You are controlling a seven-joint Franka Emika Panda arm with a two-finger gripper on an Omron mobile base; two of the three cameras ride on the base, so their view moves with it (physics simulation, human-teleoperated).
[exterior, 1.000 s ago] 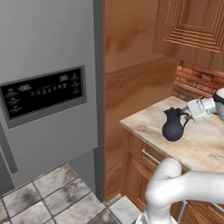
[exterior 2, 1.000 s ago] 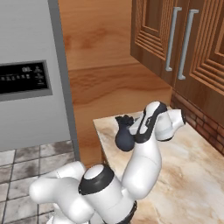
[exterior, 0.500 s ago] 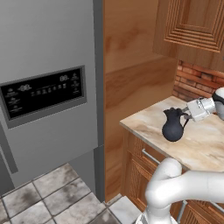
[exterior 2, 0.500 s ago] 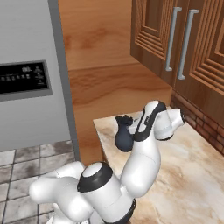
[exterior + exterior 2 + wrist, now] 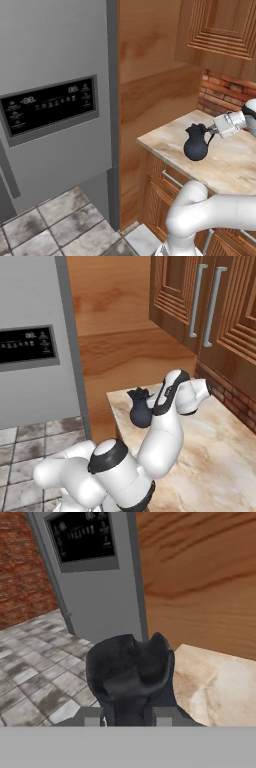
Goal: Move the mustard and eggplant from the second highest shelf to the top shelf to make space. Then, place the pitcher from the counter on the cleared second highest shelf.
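Note:
The pitcher [image 5: 195,145], a dark round-bellied jug, stands upright near the left end of the beige counter [image 5: 231,167]. My gripper [image 5: 213,131] reaches in from the right at the level of its neck and is shut on its side handle. In the hand view the pitcher [image 5: 129,671] sits close up between the two fingertips [image 5: 93,717], with the gripper [image 5: 127,716] closed around it. From the right base camera the pitcher [image 5: 140,410] shows just left of my forearm. The mustard, the eggplant and both shelves are hidden behind the closed fridge door [image 5: 50,105].
A tall wooden side panel [image 5: 150,75] stands between the fridge and the counter. Wooden wall cabinets [image 5: 210,311] hang above the counter, and a red brick wall [image 5: 220,95] backs it. Grey tiled floor [image 5: 45,225] lies in front of the fridge.
The gripper's fingers have shut on the pitcher's handle. The arm stays almost where it was, and the pitcher has shifted slightly.

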